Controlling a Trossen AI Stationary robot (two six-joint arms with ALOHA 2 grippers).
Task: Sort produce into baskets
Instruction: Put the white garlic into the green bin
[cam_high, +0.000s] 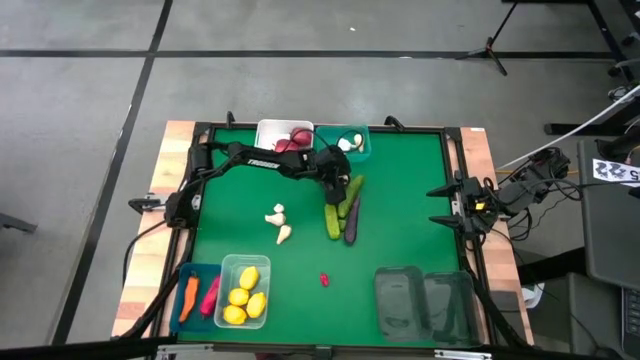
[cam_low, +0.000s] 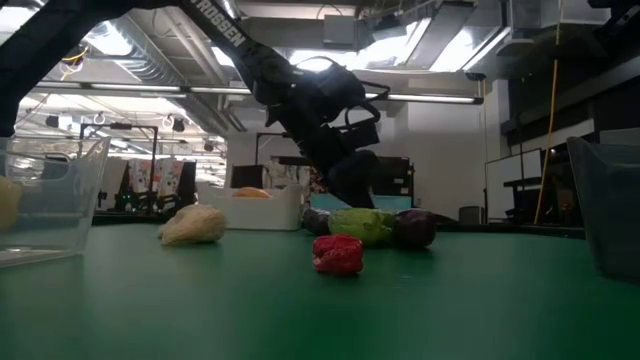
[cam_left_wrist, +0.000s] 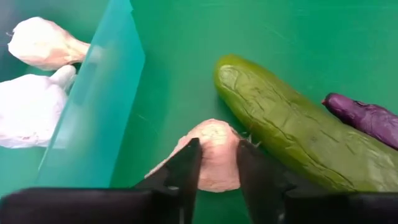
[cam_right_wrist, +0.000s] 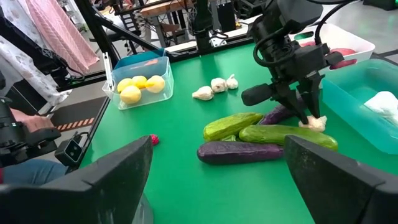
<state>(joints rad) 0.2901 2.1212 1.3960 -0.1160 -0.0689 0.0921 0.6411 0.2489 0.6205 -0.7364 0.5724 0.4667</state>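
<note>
My left gripper (cam_left_wrist: 217, 146) reaches down beside the teal basket (cam_left_wrist: 93, 106) and closes on a white garlic bulb (cam_left_wrist: 214, 155). The bulb lies next to a green cucumber (cam_left_wrist: 292, 134) and a purple eggplant (cam_left_wrist: 367, 118). The teal basket (cam_high: 352, 143) holds more garlic (cam_left_wrist: 37, 43). Three garlic bulbs (cam_high: 280, 224) and a small red piece (cam_high: 324, 279) lie loose on the green mat. My right gripper (cam_right_wrist: 217, 180) waits open at the table's right edge. My left gripper pinches the garlic bulb's two sides (cam_left_wrist: 231, 149) between its two fingers (cam_left_wrist: 186, 168). The fingers slant down onto it from the table's left. The bulb sits low on the mat, close against the cucumber's end (cam_right_wrist: 316, 122).
A white basket (cam_high: 272, 131) with red apples stands at the far edge. At the near left a blue basket (cam_high: 195, 295) holds a carrot and a chilli, and a clear basket (cam_high: 245, 290) holds lemons. Two smoky baskets (cam_high: 425, 300) stand near right. More cucumbers and eggplants (cam_high: 342, 215) lie mid-table.
</note>
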